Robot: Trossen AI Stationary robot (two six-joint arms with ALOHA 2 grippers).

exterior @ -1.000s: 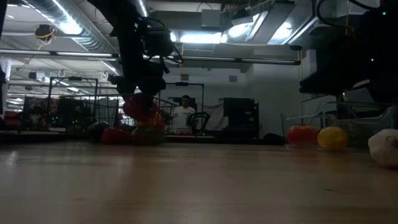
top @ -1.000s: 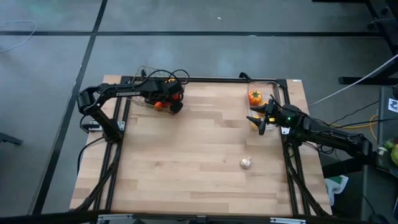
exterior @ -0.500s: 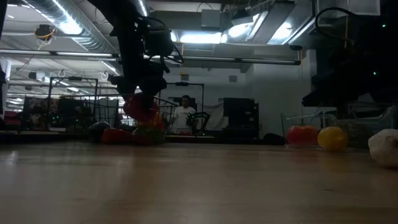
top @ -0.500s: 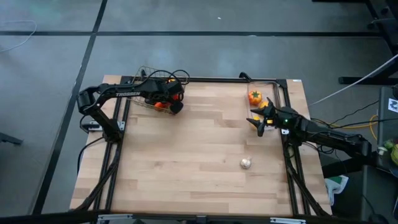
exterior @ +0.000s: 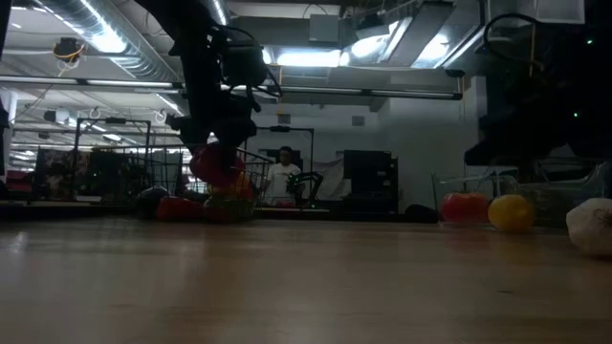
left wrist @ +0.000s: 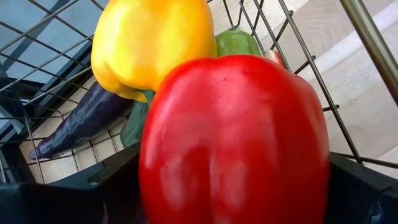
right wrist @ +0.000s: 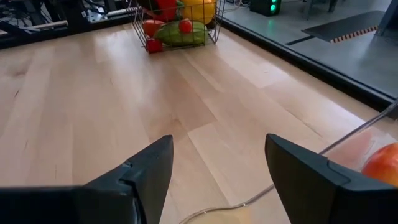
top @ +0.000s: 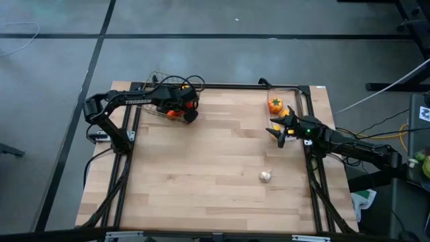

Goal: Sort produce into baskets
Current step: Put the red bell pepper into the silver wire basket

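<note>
My left gripper (top: 184, 110) hangs over the dark wire basket (top: 160, 74) at the table's far left, shut on a red bell pepper (left wrist: 236, 143). Below it in the basket lie a yellow pepper (left wrist: 149, 43), a green piece (left wrist: 236, 42) and a purple aubergine (left wrist: 81, 121). My right gripper (top: 276, 130) stands open with nothing between its fingers, at the near end of the clear bin (top: 296, 88) at the far right. An orange-red fruit (top: 275, 104) and a yellow one (exterior: 511, 212) lie there. A white garlic bulb (top: 266, 176) rests on the bare table. My left gripper pinches the red pepper's two sides (left wrist: 155, 180) between its two fingers, which slant down from above. The pepper (exterior: 212, 164) hangs upright below the gripper, over the basket's contents. Whether its bottom touches them, I cannot tell.
The wooden table top (top: 201, 161) lies bare between the basket and the bin, apart from the garlic. A black frame (top: 124, 168) runs along the table's left and right edges. A person (exterior: 283, 177) stands far off in the room behind.
My right gripper has sunk a little toward the table beside the clear bin and stays open. My left gripper keeps still with the red pepper over the basket.
</note>
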